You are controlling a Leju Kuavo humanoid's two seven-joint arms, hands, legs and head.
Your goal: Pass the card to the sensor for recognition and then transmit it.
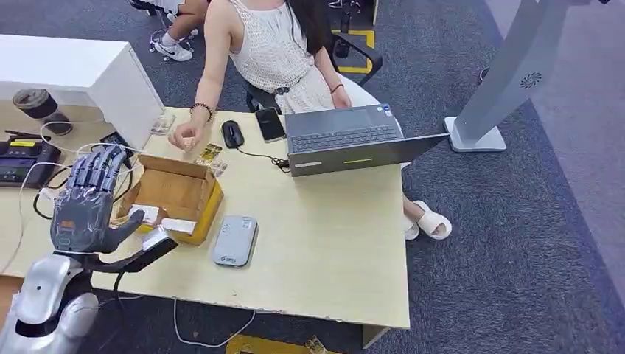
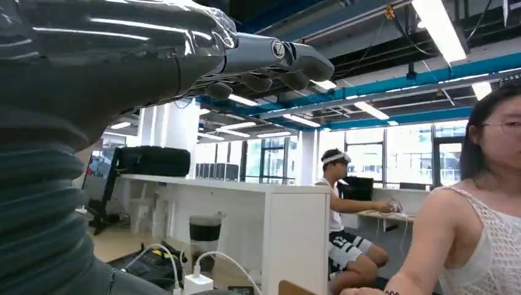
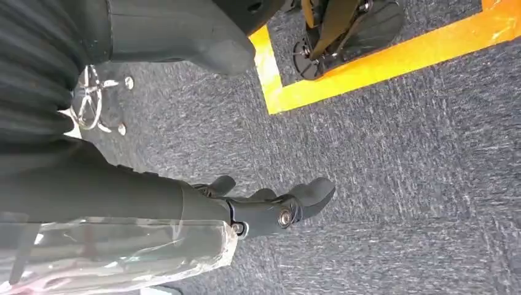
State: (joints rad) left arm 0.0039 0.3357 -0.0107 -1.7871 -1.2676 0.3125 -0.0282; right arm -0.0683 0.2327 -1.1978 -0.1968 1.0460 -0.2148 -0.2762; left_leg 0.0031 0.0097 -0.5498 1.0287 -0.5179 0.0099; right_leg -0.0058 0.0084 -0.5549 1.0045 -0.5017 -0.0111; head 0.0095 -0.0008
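Head view puts my left hand (image 1: pixel 87 203) raised above the near left corner of the light wooden table (image 1: pixel 332 251), back of the hand toward the camera, fingers spread upward and thumb stuck out sideways, holding nothing. Just beside it sits an open cardboard box (image 1: pixel 173 195) with yellow sides, and white cards (image 1: pixel 163 220) lie along its near inner edge; how many there are I cannot make out from up here. A grey card reader (image 1: pixel 235 240) lies flat on the table, just beside the box on its right.

Across the table a person (image 1: pixel 276 51) in a white knit top sits with one hand (image 1: pixel 186 136) resting near the box's far corner. A black mouse (image 1: pixel 233 133), a dark phone (image 1: pixel 270 124) and an open grey laptop (image 1: pixel 346 139) line the far edge.

From the left wrist camera I see that hand's fingers (image 2: pixel 289 61) extended against a ceiling with blue beams. My right hand (image 3: pixel 270 209) hangs over grey carpet (image 3: pixel 399 172) beside a yellow floor line (image 3: pixel 381 64), fingers loosely curled and apart, gripping nothing.
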